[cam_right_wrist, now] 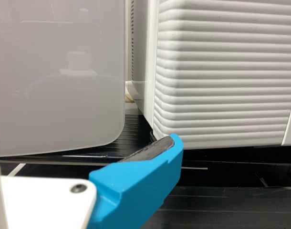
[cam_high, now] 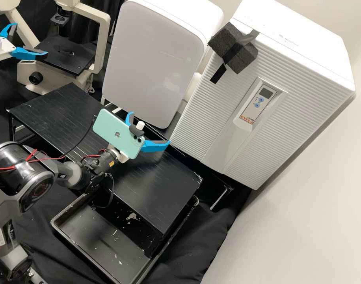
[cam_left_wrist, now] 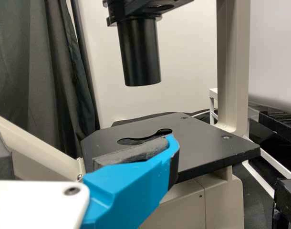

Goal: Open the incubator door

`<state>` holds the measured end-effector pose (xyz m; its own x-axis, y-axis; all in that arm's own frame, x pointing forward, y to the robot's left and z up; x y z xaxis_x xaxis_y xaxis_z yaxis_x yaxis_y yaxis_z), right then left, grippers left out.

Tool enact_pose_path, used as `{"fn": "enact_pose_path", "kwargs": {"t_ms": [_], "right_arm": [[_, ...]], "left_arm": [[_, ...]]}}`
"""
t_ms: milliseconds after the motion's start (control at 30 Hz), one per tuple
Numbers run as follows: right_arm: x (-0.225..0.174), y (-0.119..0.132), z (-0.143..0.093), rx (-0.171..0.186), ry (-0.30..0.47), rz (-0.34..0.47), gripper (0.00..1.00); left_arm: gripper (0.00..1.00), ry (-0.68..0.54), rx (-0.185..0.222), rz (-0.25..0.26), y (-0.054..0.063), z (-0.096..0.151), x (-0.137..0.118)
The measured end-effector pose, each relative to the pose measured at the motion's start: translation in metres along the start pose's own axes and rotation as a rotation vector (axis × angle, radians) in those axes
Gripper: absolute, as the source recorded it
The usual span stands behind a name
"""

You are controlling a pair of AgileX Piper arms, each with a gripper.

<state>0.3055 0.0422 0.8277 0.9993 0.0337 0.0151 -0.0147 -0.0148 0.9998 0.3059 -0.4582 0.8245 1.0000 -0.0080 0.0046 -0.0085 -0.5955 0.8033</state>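
Left claw (cam_high: 31, 39) stands open by the microscope (cam_high: 66, 55); right claw (cam_high: 149, 128), open and empty, is over the black shelf (cam_high: 160, 185), near the gap between the smooth cabinet (cam_high: 149, 59) and the incubator (cam_high: 306, 71). The ribbed door (cam_high: 224, 102) is shut, so reaching it seems the step: rise toward the foam block (cam_high: 233, 47), clear of the cabinet's edge, through the room in front.

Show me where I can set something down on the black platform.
Bare patches: the platform's end beside the microscope, and its stretch bordering the black tray. It is crowded midway, where the right claw, mint-green phone and arm hang over the surface.
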Motion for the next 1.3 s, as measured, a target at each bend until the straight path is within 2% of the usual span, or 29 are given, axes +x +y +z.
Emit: {"fn": "enact_pose_path", "kwargs": {"t_ms": [400,500,700,1033,1300], "right_arm": [[-0.001,0.004,0.001,-0.005,0.001,0.009,1.00],[-0.005,0.016,0.001,0.005,0.000,0.048,1.00],[-0.009,0.041,-0.004,0.058,0.022,0.136,1.00],[0.007,0.078,-0.028,0.049,0.086,0.229,1.00],[0.017,0.106,-0.042,0.078,0.091,0.302,1.00]], "left_arm": [[1.00,0.000,0.000,0.000,0.000,0.000,0.000],[1.00,0.000,0.000,0.000,0.000,0.000,0.000],[1.00,0.000,0.000,0.000,0.000,0.000,0.000],[1.00,0.000,0.000,0.000,0.000,0.000,0.000],[1.00,0.000,0.000,0.000,0.000,0.000,0.000]]}}
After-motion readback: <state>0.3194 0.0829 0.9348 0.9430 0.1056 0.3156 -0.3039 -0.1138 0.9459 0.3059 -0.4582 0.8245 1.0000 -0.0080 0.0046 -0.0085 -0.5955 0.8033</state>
